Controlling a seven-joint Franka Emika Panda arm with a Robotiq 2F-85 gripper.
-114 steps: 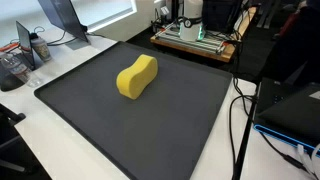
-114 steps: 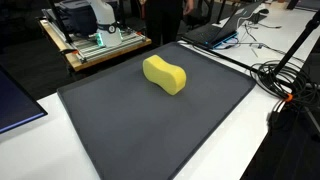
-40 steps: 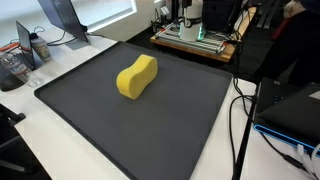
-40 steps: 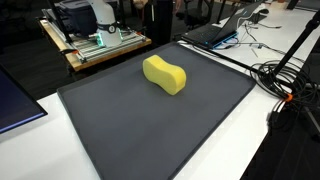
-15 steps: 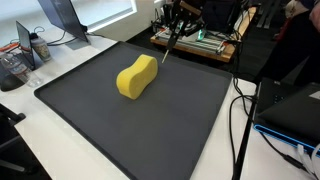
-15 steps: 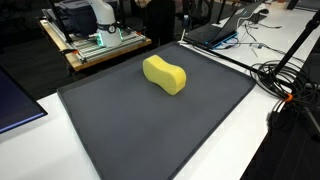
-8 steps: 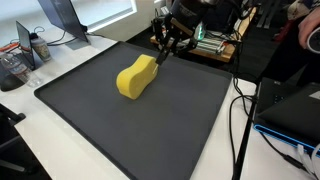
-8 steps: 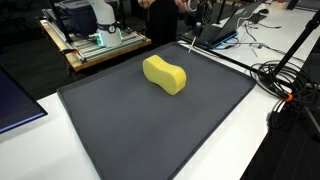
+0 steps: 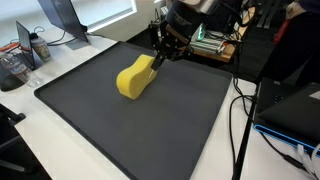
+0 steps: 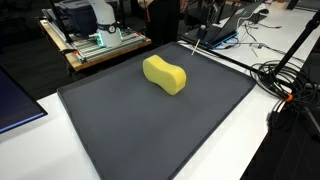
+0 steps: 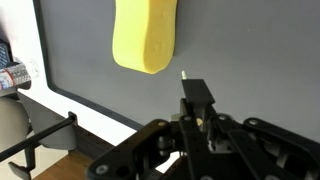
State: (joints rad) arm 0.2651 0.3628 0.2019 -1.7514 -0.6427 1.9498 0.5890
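Fingers: the fingers (image 9: 160, 55) are pressing together with no gap showing between them in the wrist view (image 11: 195, 92). A small pale tip (image 11: 183, 73) is poking out past them, the end of a thin stick they are holding.
Fingers' place: they are hanging over the far side of the mat (image 9: 150, 130), pointing down at a slant. In an exterior view they are showing just beside one end of the sponge (image 9: 137, 76). In an exterior view (image 10: 197, 42) the stick they are holding is showing as a thin slanted line, clear of the sponge.
Sponge: the yellow sponge (image 10: 165, 75), narrowed at its middle, is lying flat on the mat, toward its far side. In the wrist view it (image 11: 145, 35) is sitting ahead of the fingers, apart from them.
Mat: the dark mat (image 10: 150, 130) is covering most of the white counter (image 9: 30, 120).
Surroundings: a wooden tray (image 10: 100, 45) carrying equipment is standing beyond the mat. A laptop (image 10: 215, 35) is sitting near the mat's far corner. Black cables (image 10: 285, 80) are trailing across the counter beside the mat.
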